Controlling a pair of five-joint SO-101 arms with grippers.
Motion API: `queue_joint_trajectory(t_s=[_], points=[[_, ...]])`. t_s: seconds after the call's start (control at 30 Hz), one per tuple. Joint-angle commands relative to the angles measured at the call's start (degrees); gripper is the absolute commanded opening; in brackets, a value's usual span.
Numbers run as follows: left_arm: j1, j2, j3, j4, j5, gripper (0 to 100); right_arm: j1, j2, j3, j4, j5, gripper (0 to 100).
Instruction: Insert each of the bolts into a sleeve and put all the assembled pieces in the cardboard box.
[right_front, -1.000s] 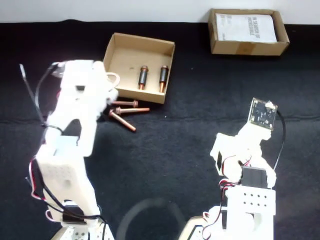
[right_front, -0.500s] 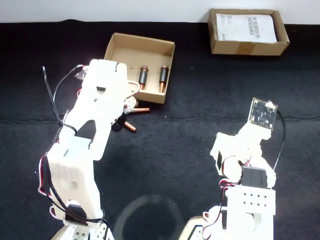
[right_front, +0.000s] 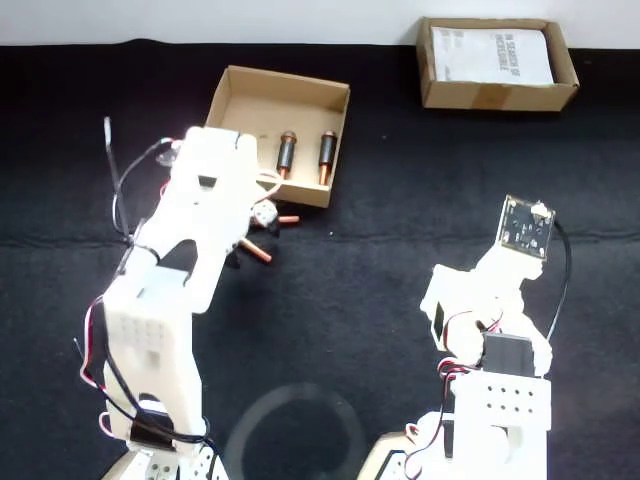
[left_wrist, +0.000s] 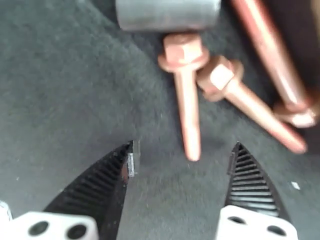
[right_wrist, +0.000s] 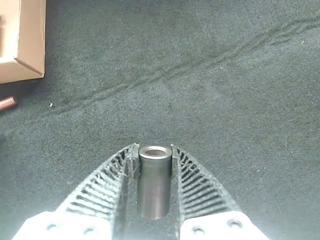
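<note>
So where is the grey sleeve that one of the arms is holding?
In the right wrist view, the sleeve is clamped in the right gripper, over bare black cloth, well clear of the cardboard box.

Between left gripper (left_wrist: 183, 150) jaws: we find one bolt (left_wrist: 186, 105) tip, mat (left_wrist: 75, 90) either side.
Just ahead: we meet more bolts (left_wrist: 250, 107) and a sleeve (left_wrist: 167, 14), crowded together.

Your high camera looks steeply down over the whole black cloth-covered table (right_front: 380, 250). Both wrist cameras sit close above it, facing forward. The left shares the copper hex-head bolts (left_wrist: 186, 100) with the high view, the right a corner of the brown cardboard box (right_wrist: 22, 35).
</note>
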Motion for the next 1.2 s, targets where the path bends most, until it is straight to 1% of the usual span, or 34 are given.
queue_joint_trajectory(t_s=[0.0,0.2,0.4,0.63,0.7,0.73,0.83,0.87,0.9,0.93,1.0,1.17], points=[[-2.24,2.77,-2.07,-1.05,-0.18,29,-0.48,-0.31,-0.4,-0.75,0.35,0.6],[-5.23,4.53,-7.43,-0.79,-0.44,29,-0.48,-0.31,0.13,-0.92,0.35,0.6],[-7.08,4.7,-7.34,-1.32,-0.62,29,-0.48,-0.31,-0.13,-1.1,0.35,0.6],[-7.25,4.7,-7.16,-1.41,-0.18,28,-0.4,-0.22,0.22,-4.18,0.35,0.6],[-7.52,4.88,-7.08,-1.41,-0.18,23,-0.4,-0.13,0.22,-4.18,0.35,0.6],[-7.87,5.32,-7.16,-1.41,-0.18,19,-0.4,-0.13,0.22,-4.18,0.35,0.6],[-9.63,7.96,-8.57,-2.2,-0.18,1,-0.4,-0.13,0.22,-4.09,0.35,0.6],[-10.42,8.66,-9.45,-2.29,-0.18,1,-0.4,-0.13,0.22,-4.09,0.35,0.6],[-10.95,9.27,-10.42,-2.2,-0.18,3,-0.4,-0.13,0.22,-4.0,0.35,0.6],[-11.38,9.89,-11.47,-2.2,-0.18,3,-0.4,-0.13,0.22,-4.0,0.35,0.6],[-11.82,10.77,-12.79,-2.11,-0.18,1,-0.4,-0.04,0.22,-4.0,0.35,0.6],[-11.65,11.21,-13.05,-2.11,-0.44,1,-0.4,-0.04,0.22,-4.0,0.35,0.6]])
